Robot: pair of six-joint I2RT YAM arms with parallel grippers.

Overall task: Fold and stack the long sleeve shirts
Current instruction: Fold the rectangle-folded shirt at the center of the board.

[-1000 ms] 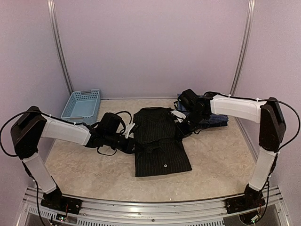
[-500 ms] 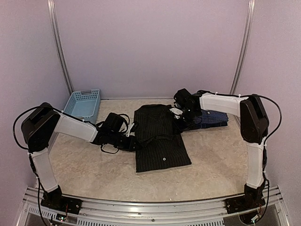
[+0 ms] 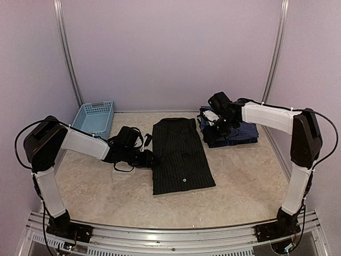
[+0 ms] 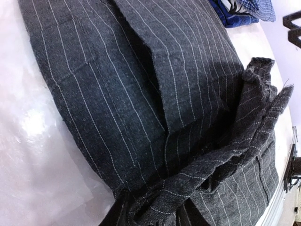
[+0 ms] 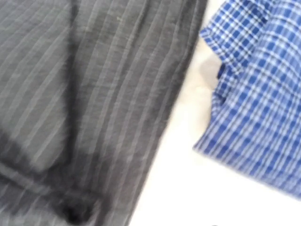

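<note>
The black pinstriped shirt lies as a long folded rectangle in the middle of the table. It fills the left wrist view and the left half of the right wrist view. My left gripper is at its left edge, opening around a bunched fold of the pinstriped cloth. The blue check shirt lies folded at the back right; it also shows in the right wrist view. My right gripper hovers between the two shirts, by the blue one's left edge, holding nothing; its fingers do not show in its wrist view.
A light blue plastic basket stands at the back left beside the left arm. Bare table lies in front of the shirts. Walls close in the back and both sides.
My right gripper has let go of the black shirt's right side and moved back and right toward the blue shirt. The black shirt now lies flatter. My left gripper stayed at the left edge.
</note>
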